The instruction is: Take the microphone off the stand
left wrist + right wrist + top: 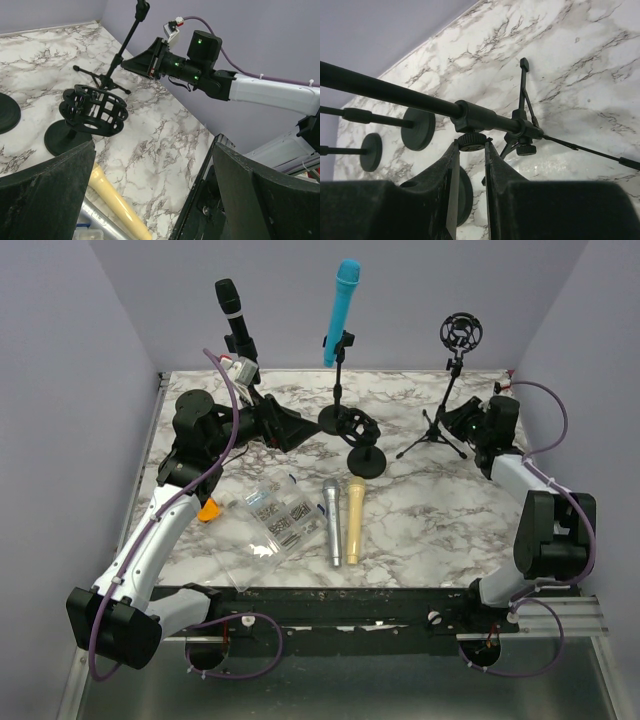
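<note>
Approach step, by my reading: the blue microphone (pixel 340 310) sits clipped on its round-base stand (pixel 335 421), left of the tripod stand (pixel 481 119), at whose collar the right gripper (pixel 471 149) hovers nearly closed, likely on the knob, while the left gripper (pixel 154 150), farther left, gapes empty; next, one must reach the microphone.

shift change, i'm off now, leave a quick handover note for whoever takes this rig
Left gripper: open, empty, high near the back stands.
Right gripper: nearly closed at a knob on the tripod; whether it grips is unclear.
Black mic and blue mic stand in their stands; silver mic and gold mic lie on the table.
Done: no grip on a standing mic.
Left: grasp one and lift it out.
</note>
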Controlling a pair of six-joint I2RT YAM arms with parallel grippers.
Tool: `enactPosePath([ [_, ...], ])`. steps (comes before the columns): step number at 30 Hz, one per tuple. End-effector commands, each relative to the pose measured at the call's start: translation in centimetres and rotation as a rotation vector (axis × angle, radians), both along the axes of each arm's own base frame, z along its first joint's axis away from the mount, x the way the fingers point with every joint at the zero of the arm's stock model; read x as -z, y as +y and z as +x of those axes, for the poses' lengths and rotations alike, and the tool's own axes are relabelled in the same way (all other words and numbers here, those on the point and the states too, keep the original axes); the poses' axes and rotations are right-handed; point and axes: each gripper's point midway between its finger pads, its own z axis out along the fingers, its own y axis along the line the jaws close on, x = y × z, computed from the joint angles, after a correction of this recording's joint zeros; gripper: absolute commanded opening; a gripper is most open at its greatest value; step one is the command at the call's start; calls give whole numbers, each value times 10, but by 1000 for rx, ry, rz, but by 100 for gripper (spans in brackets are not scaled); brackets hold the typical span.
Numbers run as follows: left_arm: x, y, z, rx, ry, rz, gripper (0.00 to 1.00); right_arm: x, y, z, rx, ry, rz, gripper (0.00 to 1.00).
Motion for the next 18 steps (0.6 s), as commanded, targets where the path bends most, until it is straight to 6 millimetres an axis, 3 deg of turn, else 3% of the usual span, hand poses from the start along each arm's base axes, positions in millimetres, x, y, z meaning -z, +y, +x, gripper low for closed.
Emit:
enactPosePath([
  [1, 2, -3, -3, 26, -6, -1, 99, 14, -13, -7, 78, 75, -186, 1],
  [9, 4, -3, -2, 25, -3, 1, 99, -1, -12, -7, 130, 74, -374, 5],
  [13, 3, -4, -3, 27, -3, 1, 99, -7, -9, -4, 116, 66, -381, 13],
  [18, 4, -4, -3, 26, -5, 3, 99, -22, 3, -3, 82, 30, -322, 36],
])
